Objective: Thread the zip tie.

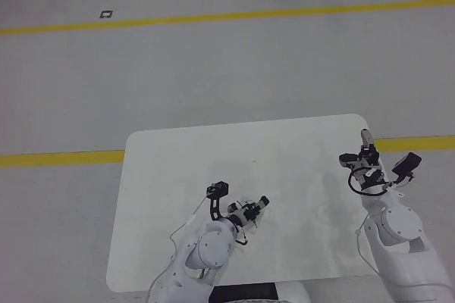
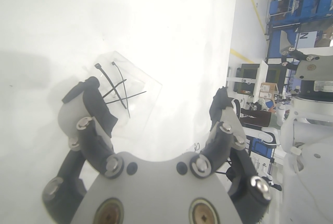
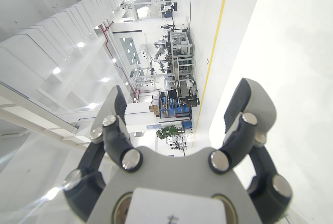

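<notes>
Zip ties (a few black ones, crossed over each other) lie in a clear tray on the white surface, close by the left gripper, whose fingers are spread wide and hold nothing. The right gripper sits at the surface's right edge, well apart, its fingers likewise wide and empty.

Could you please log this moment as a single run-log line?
phase: pre-grasp | left gripper: open, empty, near zip ties | zip ties: unthreaded, crossed in clear tray | right gripper: open, empty, at table edge
</notes>
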Motion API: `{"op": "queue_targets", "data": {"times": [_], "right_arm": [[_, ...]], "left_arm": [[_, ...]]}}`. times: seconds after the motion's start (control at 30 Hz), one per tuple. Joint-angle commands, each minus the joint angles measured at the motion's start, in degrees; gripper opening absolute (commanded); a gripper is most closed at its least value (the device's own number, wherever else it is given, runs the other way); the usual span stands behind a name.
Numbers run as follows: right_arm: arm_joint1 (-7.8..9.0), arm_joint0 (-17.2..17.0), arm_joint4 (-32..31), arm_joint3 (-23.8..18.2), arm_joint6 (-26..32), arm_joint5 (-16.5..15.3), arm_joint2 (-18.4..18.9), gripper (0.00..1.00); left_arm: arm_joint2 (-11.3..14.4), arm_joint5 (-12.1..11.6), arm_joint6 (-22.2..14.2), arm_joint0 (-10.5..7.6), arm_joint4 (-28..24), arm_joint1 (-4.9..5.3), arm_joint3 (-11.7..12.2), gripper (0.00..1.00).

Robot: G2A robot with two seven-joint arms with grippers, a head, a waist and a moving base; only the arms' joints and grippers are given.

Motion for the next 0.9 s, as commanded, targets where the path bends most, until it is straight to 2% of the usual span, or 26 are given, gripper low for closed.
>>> {"op": "queue_targets", "data": {"times": [0.0, 0.03, 0.07, 0.33, 0.43, 0.57, 0.63, 0.73, 0.87], "right_arm": [[0.00, 0.0, 0.0, 0.0, 0.0, 0.0, 0.0, 1.00], [0.00, 0.0, 0.0, 0.0, 0.0, 0.0, 0.0, 1.00], [0.00, 0.0, 0.0, 0.0, 0.0, 0.0, 0.0, 1.00], [0.00, 0.0, 0.0, 0.0, 0.0, 0.0, 0.0, 1.00], [0.00, 0.0, 0.0, 0.0, 0.0, 0.0, 0.0, 1.00], [0.00, 0.0, 0.0, 0.0, 0.0, 0.0, 0.0, 1.00], [0.00, 0.0, 0.0, 0.0, 0.0, 0.0, 0.0, 1.00], [0.00, 0.0, 0.0, 0.0, 0.0, 0.0, 0.0, 1.00], [0.00, 0.0, 0.0, 0.0, 0.0, 0.0, 0.0, 1.00]], "left_arm": [[-0.7, 0.0, -1.0, -0.05, 1.3, -1.12, 0.4, 1.00], [-0.9, 0.0, -1.2, -0.08, 1.5, -1.59, 0.5, 1.00], [-1.1, 0.0, -1.4, -0.05, 1.7, -2.05, 0.6, 0.95], [-3.0, 0.0, -4.2, 0.23, 6.2, -5.47, 1.4, 0.88], [-3.8, 0.0, -5.6, 0.25, 7.7, -6.46, 1.7, 0.78], [-4.5, 0.0, -7.4, 0.06, 8.8, -6.80, 1.8, 0.73], [-4.7, 0.0, -7.8, 0.06, 9.2, -6.87, 1.8, 0.66], [-4.9, 0.0, -8.5, 0.10, 10.0, -6.94, 2.0, 0.62], [-5.1, 0.0, -9.9, 0.19, 11.0, -7.00, 2.0, 0.63]]}}
